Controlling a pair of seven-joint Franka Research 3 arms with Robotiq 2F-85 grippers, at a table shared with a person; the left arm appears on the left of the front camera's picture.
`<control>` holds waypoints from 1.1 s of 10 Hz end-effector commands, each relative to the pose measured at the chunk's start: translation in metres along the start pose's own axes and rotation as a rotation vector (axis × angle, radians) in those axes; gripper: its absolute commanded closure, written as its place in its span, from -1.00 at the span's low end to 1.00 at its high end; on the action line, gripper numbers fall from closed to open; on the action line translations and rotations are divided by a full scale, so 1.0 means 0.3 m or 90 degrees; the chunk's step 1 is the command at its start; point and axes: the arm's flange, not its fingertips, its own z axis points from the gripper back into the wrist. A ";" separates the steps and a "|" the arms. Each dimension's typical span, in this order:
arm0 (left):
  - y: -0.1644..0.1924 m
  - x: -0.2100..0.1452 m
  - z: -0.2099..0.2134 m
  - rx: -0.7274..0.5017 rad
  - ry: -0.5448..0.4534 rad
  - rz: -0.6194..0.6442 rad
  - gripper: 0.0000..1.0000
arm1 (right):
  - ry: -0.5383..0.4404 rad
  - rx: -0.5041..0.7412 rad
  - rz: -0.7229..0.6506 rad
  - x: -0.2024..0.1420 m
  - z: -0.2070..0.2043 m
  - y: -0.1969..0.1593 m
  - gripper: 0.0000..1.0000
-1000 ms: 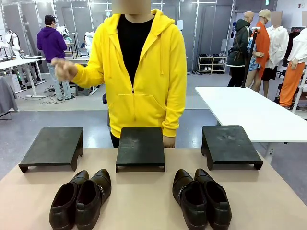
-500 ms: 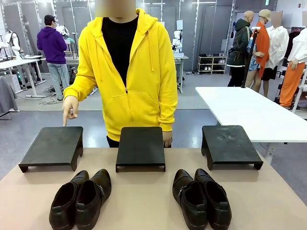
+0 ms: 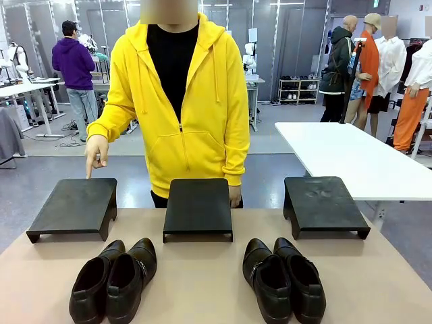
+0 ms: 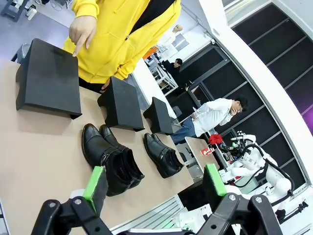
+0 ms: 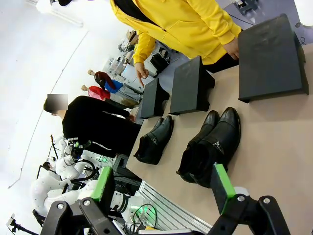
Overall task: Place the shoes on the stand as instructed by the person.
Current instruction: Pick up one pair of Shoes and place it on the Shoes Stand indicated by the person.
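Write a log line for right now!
person's hand: pointing at left stand | left shoe pair, right shoe pair: on table | left gripper: open | right gripper: open

Two pairs of black, glossy dress shoes sit upright on the table (image 3: 202, 283), toes toward the person (image 3: 189, 101) — the left pair (image 3: 113, 280) and the right pair (image 3: 284, 278), each with its two shoes touching side by side. Beyond them three low black stands form a row: left stand (image 3: 74, 206), middle stand (image 3: 198, 206), right stand (image 3: 324, 202). The person, in a yellow hoodie, points one hand (image 3: 96, 150) down at the left stand's far edge.
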 end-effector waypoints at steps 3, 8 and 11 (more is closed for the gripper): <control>-0.164 0.168 -0.146 0.011 0.089 -0.069 -1.00 | 0.000 0.003 0.009 0.005 0.005 0.002 -1.00; -0.598 0.252 -0.803 0.190 0.406 -0.190 -1.00 | 0.000 0.003 0.009 0.005 0.005 0.002 -1.00; -0.707 0.078 -1.070 0.341 0.488 -0.251 -1.00 | 0.000 0.003 0.009 0.005 0.005 0.002 -1.00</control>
